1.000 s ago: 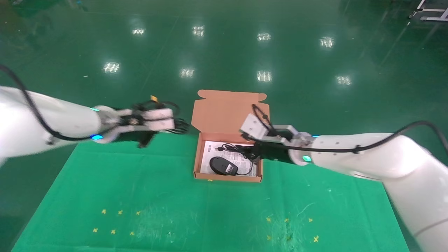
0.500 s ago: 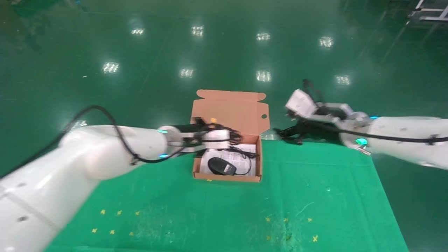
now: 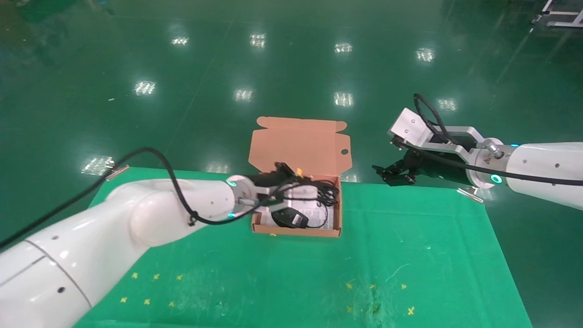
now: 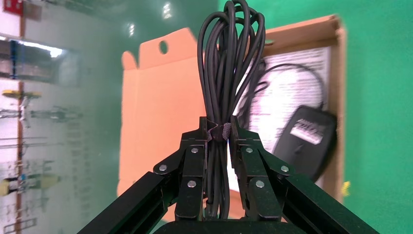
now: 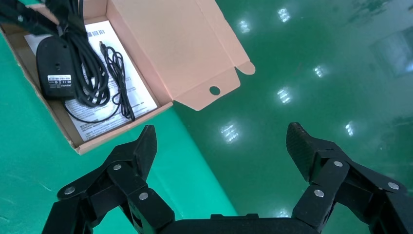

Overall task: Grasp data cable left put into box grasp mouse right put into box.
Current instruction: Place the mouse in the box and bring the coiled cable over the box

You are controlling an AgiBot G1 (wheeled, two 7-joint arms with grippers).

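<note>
Mouse (image 3: 288, 217) in box (image 3: 296, 231); left hand (image 4: 217, 132) grips data cable (image 4: 233, 53) above.

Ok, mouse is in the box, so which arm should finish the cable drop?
Left. The left gripper is shut on the data cable and hangs over the box, beside the mouse. The right gripper is open, holds nothing and sits off past the box's right side.
</note>
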